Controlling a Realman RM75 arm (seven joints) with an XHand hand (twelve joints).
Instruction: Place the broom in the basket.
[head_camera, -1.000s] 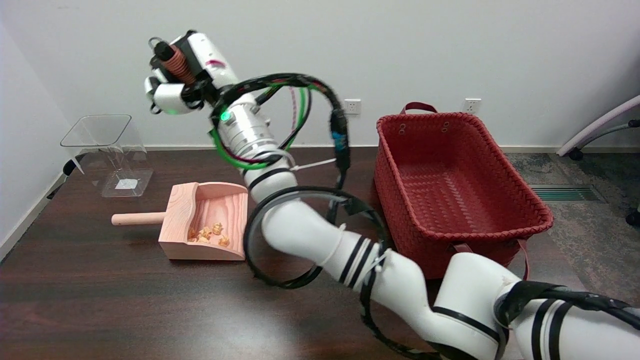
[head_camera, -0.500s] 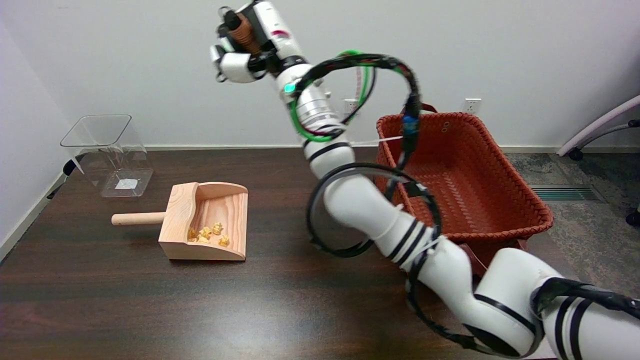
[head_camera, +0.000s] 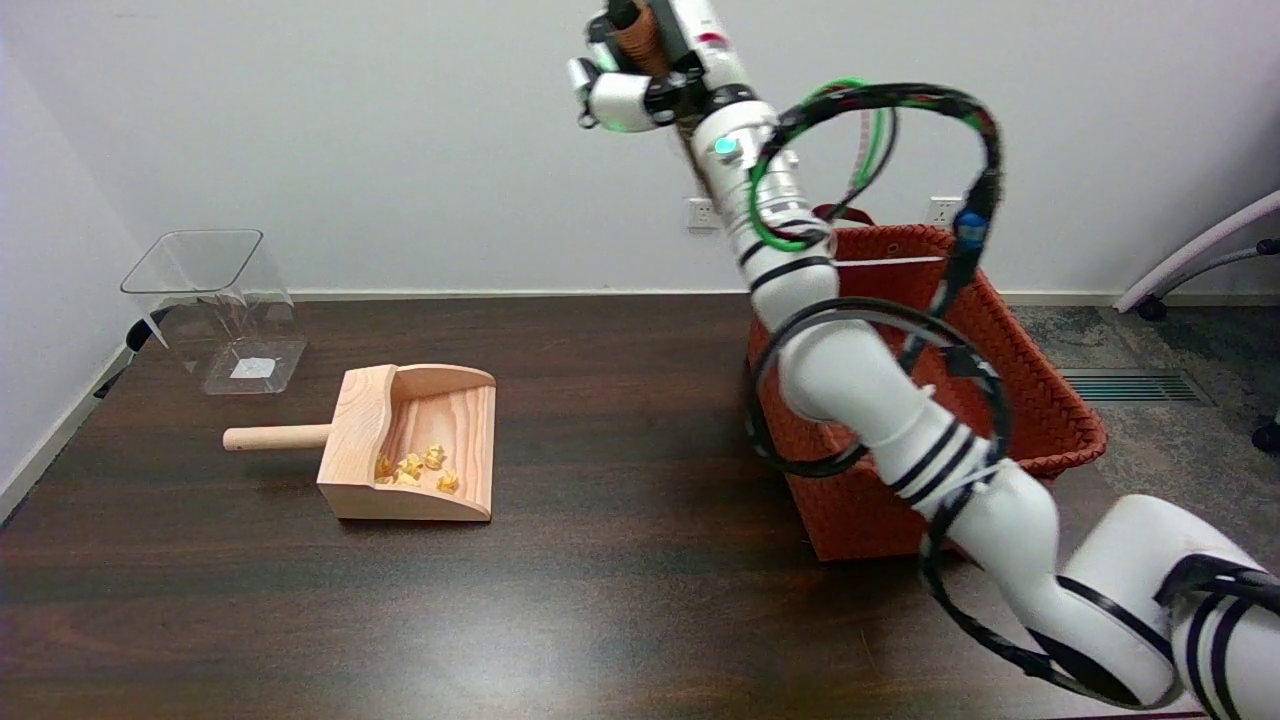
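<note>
My right hand (head_camera: 640, 70) is raised high near the top of the head view, above and left of the red woven basket (head_camera: 1040, 400). Its fingers grip the broom (head_camera: 636, 32), of which only a brown wound stub of handle shows above the hand; a strip of the brown bristles shows below the hand, beside the wrist. The basket stands on the table's right side, and my right arm crosses in front of its left wall.
A wooden dustpan (head_camera: 410, 445) holding several small yellow crumbs lies left of centre, handle pointing left. A clear plastic container (head_camera: 215, 305) stands at the far left by the wall. The dark wooden table (head_camera: 600, 600) ends just right of the basket.
My right arm has swung to the right and upward, carrying the broom from above the dustpan towards the basket's left side. The dustpan, container and basket have stayed put.
</note>
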